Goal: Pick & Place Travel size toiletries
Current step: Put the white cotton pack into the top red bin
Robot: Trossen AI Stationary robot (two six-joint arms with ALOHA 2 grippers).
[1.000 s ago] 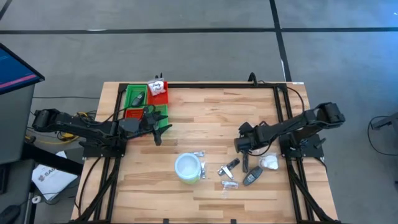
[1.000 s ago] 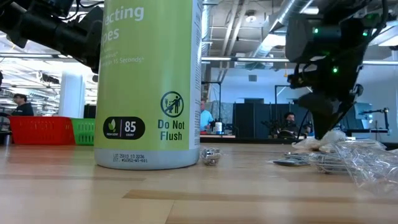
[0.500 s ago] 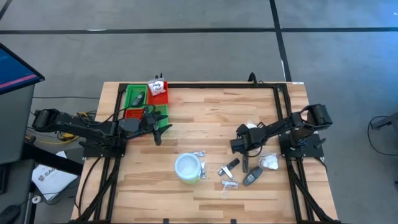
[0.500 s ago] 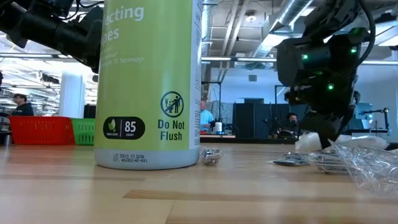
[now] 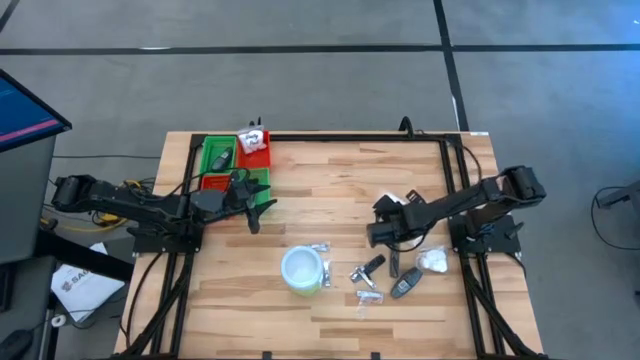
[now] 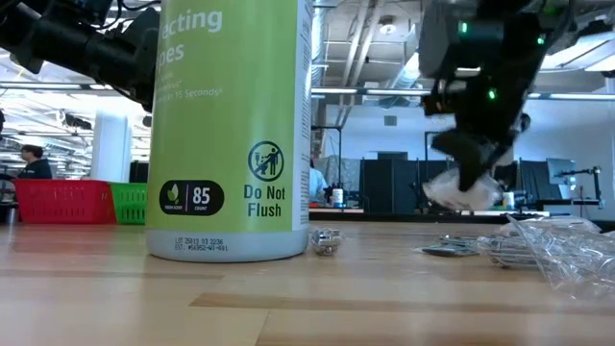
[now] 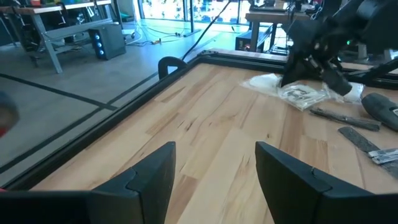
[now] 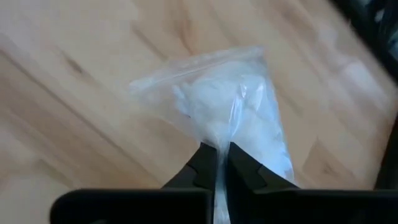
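Note:
My right gripper [image 6: 471, 173] is shut on a small clear packet with white lumpy contents [image 8: 227, 102], which hangs above the table's right middle [image 6: 459, 195]. More travel size toiletries lie below it: dark sticks [image 5: 373, 265], a dark oval [image 5: 404, 286], a white packet [image 5: 433, 262] and clear sachets [image 5: 365, 296]. My left gripper [image 5: 255, 212] waits open beside the red and green tray [image 5: 262, 180], with nothing between its fingers [image 7: 155, 180]. My right gripper pinches the packet's clear film [image 8: 222, 146] between its two fingertips, at the end nearest the fingers. It comes slanting down from the table's right side. The packet hangs below the fingers, lifted clear of the table.
A round white tub with a green side [image 5: 303, 270] stands upright at the near middle and fills much of the low view [image 6: 231, 125]. The tray's compartments hold a white packet [image 5: 252, 140] and a dark item [image 5: 220, 157]. Bare wood lies between tray and tub.
My right gripper has shut on the clear packet, then risen and shifted a little toward the table's left edge. The packet has come off the table and now hangs clear.

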